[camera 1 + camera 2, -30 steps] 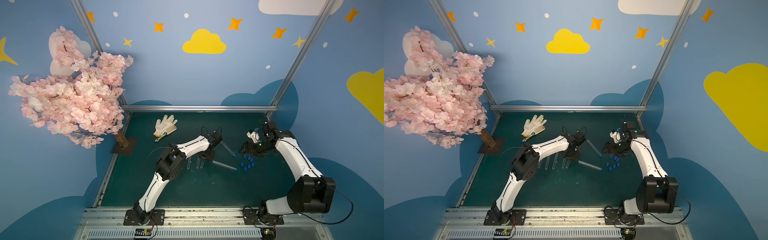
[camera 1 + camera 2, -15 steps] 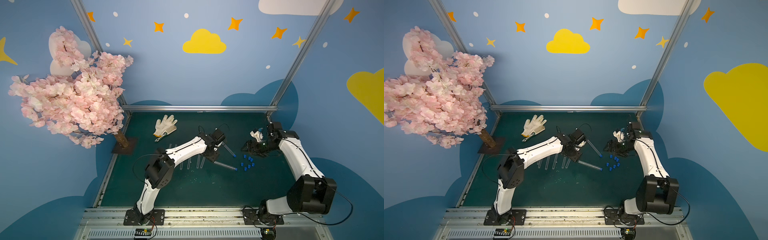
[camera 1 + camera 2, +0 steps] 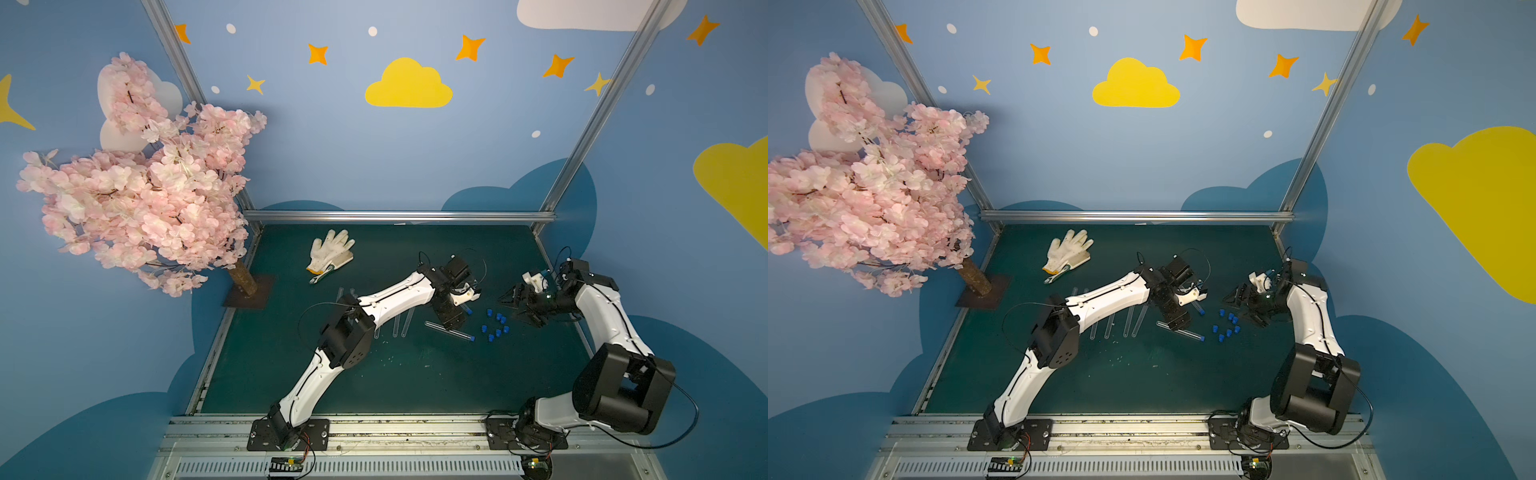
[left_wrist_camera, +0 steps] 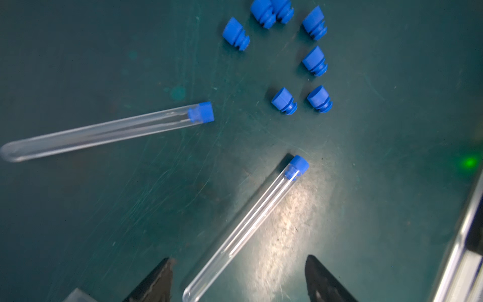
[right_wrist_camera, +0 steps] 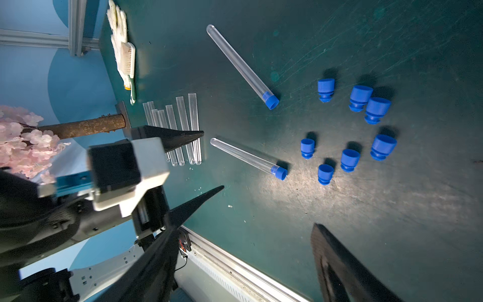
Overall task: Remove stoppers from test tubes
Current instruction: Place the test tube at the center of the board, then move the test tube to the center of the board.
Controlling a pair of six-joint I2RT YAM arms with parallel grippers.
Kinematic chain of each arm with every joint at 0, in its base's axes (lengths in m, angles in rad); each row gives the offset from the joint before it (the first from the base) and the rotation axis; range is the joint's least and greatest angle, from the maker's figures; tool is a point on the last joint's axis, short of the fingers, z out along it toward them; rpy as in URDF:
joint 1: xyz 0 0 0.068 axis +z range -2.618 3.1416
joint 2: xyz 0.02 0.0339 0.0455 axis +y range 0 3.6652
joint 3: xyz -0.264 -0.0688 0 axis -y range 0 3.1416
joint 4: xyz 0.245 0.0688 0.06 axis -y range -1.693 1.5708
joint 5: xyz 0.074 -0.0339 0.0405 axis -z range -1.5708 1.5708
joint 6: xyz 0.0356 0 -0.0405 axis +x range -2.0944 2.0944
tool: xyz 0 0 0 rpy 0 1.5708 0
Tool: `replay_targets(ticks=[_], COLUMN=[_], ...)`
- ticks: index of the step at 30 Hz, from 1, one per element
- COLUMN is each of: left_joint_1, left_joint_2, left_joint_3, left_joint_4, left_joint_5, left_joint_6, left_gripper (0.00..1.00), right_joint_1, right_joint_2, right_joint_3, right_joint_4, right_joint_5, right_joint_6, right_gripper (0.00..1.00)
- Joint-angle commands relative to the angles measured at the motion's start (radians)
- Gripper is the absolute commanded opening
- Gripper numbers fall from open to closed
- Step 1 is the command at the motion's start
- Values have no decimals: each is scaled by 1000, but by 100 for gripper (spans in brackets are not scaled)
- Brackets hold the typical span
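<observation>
Left wrist view, left gripper (image 4: 238,258): jaws spread wide, gripping nothing.
Stoppered tube (image 4: 245,227): flat on the mat, its round end between the left jaw tips and touching neither. Its blue stopper (image 4: 299,164) points away, ahead of them.
Second stoppered tube (image 4: 104,133): ahead of the left jaws and off to one side, well outside them.
Loose stoppers (image 4: 315,61): seven, scattered ahead of both pairs of jaws and lying between the two grippers in both top views.
Right gripper (image 5: 247,226): jaws wide and empty, facing the loose stoppers and apart from them.
Empty tubes (image 5: 180,125): seven side by side in a row, beyond the left jaws as seen from the right ones.
Mat (image 3: 415,374): dark green and scratched, with a few white specks and a bright patch of light ahead of the jaws.
Walls (image 3: 374,166): blue, painted with yellow clouds and orange stars.
Frame (image 3: 399,216): aluminium rails edging the mat.
Blossom tree (image 3: 137,199): pink, at the mat's far corner, well apart from both grippers.
Glove (image 3: 330,251): white, touching a green-handled brush (image 5: 129,68), well behind the left jaws.
</observation>
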Motion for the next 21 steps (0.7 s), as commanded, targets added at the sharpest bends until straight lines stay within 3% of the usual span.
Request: replay_targets(ticks=[1,21], left_joint_1=[-3,-60], left_joint_2=[26,135], left_joint_3=[29,66], left_joint_4=[-54,-34], left_joint_5=[15,44], left_joint_6=[68,100], left_gripper=[79,74], right_joint_1=[-16,-39], right_joint_2=[-16,-12], right_joint_3=[4,41], right_joint_4=[-40,-102], right_joint_5=[-18,3], right_joint_6=[-9,-15], right_gripper=[80,80])
